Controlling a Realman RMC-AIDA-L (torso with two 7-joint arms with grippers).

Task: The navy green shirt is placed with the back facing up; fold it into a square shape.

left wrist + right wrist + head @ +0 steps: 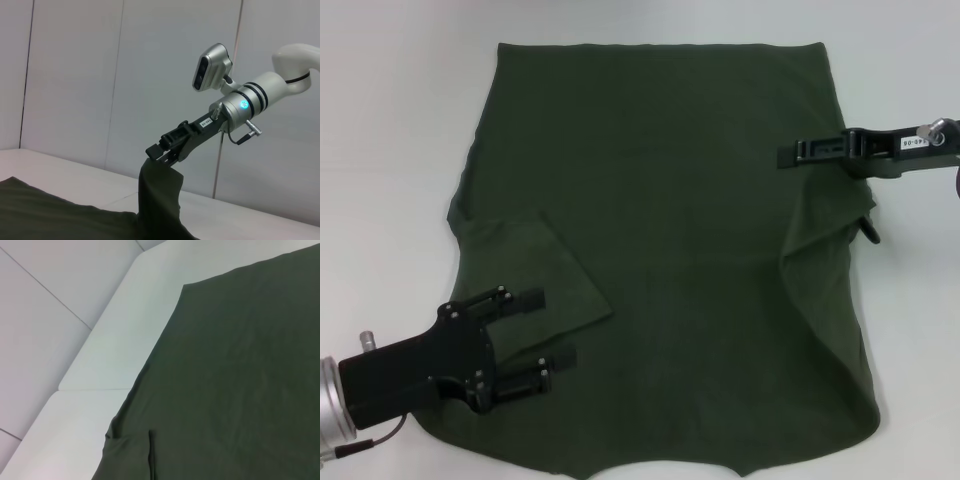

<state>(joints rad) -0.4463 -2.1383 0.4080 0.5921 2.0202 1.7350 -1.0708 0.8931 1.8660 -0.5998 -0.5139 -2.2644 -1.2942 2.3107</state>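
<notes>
The navy green shirt [670,250] lies spread over the white table [390,120], far bigger than both grippers. Its left sleeve [545,270] is folded inward onto the body. My left gripper [545,331] hovers open over the shirt's near left part, just in front of that sleeve, with nothing between its fingers. My right gripper [792,153] is over the shirt's right side, shut on the right edge. In the left wrist view the right gripper [161,151] holds a fold of the shirt [157,200] lifted off the table. The right wrist view shows only the shirt [240,370], the table and wall panels.
Bare white table [100,370] surrounds the shirt on the left, far and right sides. The shirt's near hem [660,468] reaches almost to the table's near edge. Pale wall panels [75,75] stand behind the table.
</notes>
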